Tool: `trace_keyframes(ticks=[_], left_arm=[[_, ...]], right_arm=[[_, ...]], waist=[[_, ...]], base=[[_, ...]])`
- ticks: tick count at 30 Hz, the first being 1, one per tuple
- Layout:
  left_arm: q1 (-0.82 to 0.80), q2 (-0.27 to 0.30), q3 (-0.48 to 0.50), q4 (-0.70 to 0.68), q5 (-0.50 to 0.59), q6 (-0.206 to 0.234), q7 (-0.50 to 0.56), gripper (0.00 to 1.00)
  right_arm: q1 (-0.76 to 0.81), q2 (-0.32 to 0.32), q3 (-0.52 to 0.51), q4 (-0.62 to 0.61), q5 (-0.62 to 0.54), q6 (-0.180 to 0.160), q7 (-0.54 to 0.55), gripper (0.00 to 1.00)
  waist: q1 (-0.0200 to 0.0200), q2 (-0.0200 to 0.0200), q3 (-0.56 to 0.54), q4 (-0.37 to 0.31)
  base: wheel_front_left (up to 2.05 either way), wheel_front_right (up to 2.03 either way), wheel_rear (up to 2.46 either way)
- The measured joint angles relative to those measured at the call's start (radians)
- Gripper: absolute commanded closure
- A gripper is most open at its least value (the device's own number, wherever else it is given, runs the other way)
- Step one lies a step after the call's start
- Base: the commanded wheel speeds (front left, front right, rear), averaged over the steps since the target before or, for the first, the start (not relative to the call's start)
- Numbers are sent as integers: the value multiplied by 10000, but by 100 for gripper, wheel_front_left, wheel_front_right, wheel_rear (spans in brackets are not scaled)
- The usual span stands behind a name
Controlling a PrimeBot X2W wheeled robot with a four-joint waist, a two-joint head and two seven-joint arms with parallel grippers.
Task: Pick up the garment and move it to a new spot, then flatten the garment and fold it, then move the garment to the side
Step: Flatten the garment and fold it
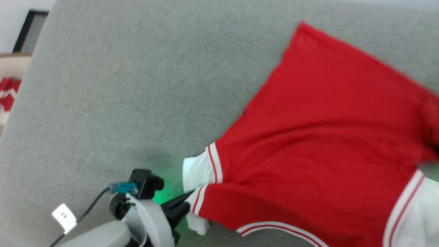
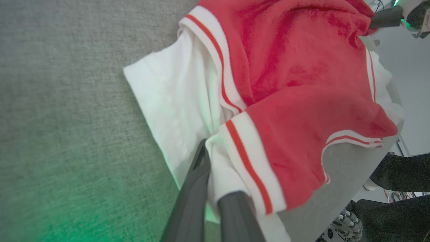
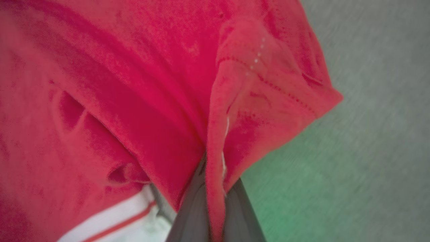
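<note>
The garment (image 1: 325, 120), a bright-red top with white sleeve ends and striped trim, lies spread over the right half of a grey fabric surface (image 1: 120, 85). My left gripper (image 1: 188, 200) is at the lower middle, shut on the garment's white sleeve end. In the left wrist view the garment (image 2: 295, 84) rises from my left gripper (image 2: 215, 174), whose fingers pinch white cloth. In the right wrist view my right gripper (image 3: 216, 178) is shut on a raised fold of the red garment (image 3: 134, 84). The right arm's dark finger (image 2: 386, 18) shows at the garment's far corner.
A beige basket (image 1: 13, 65) with a red-and-white cloth (image 1: 7, 94) sits past the surface's far left edge. The left half of the grey surface is bare. The surface's edge (image 2: 369, 174) runs near the garment's neckline, with dark shapes (image 2: 403, 174) beyond it.
</note>
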Motion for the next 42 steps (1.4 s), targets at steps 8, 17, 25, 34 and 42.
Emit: trace_keyframes(ticks=[8,17,25,34,42], left_arm=[[505,541,121,-272,-161,568,-182,100],[564,721,328,-238,-123,830,-357,100],[639,744,364,-318,-65,848,-412,100],[843,566,523,-851,244,1177,-560,100],[452,-144,495,-677,575,1200,-560,100]], right_arm=[[3341,-972,115,-1987,619,0,-1122,100],[5537,-163,-242,-2700,90,0,-1664,100],[6548,-303,-2098,-3657,-211,0,-1868,0],[7452,-2190,-5609,-4667,431,-2,-1791,0],[5300,-199,-6408,-3912,-1693,-2,-704,0]], waist=[[0,0,-735,-770],[0,0,-1058,-1566],[0,0,-1200,-1852],[0,0,-1104,-1458],[0,0,-578,-792]], base=[[0,0,0],[0,0,0],[0,0,0],[0,0,0],[0,0,0]])
